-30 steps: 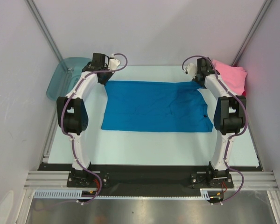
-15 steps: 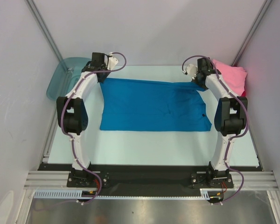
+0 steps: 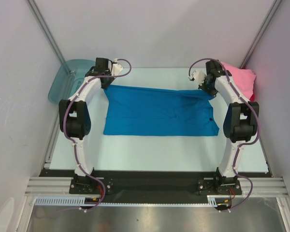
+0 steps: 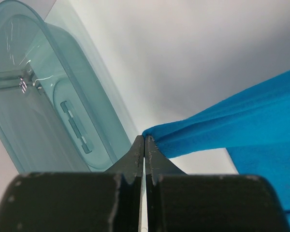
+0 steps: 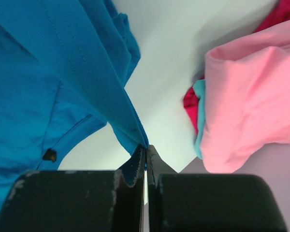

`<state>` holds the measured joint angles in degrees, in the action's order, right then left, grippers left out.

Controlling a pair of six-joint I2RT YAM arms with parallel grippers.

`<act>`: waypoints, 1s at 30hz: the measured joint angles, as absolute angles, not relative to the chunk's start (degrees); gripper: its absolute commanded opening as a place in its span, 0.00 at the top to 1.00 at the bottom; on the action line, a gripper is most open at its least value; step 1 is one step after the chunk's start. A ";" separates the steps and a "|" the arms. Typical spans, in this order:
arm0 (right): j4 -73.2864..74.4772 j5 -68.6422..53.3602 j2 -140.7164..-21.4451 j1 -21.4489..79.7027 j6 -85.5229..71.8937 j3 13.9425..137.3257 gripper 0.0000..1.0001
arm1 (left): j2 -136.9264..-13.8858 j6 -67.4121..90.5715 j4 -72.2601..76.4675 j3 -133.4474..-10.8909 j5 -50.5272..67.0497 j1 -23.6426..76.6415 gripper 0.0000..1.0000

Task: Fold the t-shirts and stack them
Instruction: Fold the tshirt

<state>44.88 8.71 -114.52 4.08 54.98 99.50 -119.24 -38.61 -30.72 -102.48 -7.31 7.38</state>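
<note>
Bare surface (image 3: pixel 159 152) up front, then the bright blue t-shirt (image 3: pixel 159 113) spread across the middle of it. Both far corners are pinched. The left claw (image 4: pixel 144 141) is clamped tight on the far-left corner and the right claw (image 5: pixel 145 150) on the far-right one, with the cloth drawn up to each. Just past the right claw sits the pink t-shirt (image 3: pixel 241 79), a red edge (image 5: pixel 189 104) and a light blue edge (image 5: pixel 198 121) poking out under it. The teal tub (image 3: pixel 65 82) is at the far left.
</note>
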 measured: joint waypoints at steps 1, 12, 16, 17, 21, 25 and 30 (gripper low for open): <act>45.89 8.27 -114.52 3.92 55.11 99.74 1.00 | -119.24 -38.65 -30.70 -102.48 -7.18 7.33 1.00; 53.43 5.50 -114.52 1.93 55.96 102.63 1.00 | -119.24 -38.70 -31.48 -102.48 -3.49 7.31 0.99; 55.64 4.73 -114.52 1.63 56.23 104.38 1.00 | -119.13 -39.44 -32.80 -102.32 -2.09 7.22 1.00; 56.21 4.45 -114.52 1.58 56.25 104.66 1.00 | -119.09 -39.64 -33.30 -102.30 -1.78 7.18 1.00; 58.61 3.62 -114.52 1.54 56.66 104.86 1.00 | -118.69 -40.56 -34.41 -101.78 -0.99 7.05 1.00; 61.21 2.96 -114.54 1.52 57.10 104.92 1.00 | -117.93 -41.69 -35.75 -101.73 -0.67 7.03 1.00; 64.18 2.44 -114.54 1.52 57.52 104.92 1.00 | -117.21 -44.07 -37.91 -101.73 0.78 6.98 1.00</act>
<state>64.18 2.44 -114.54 1.52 57.52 104.92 -117.21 -44.07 -37.91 -101.73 0.78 6.98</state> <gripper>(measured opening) 0.010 0.006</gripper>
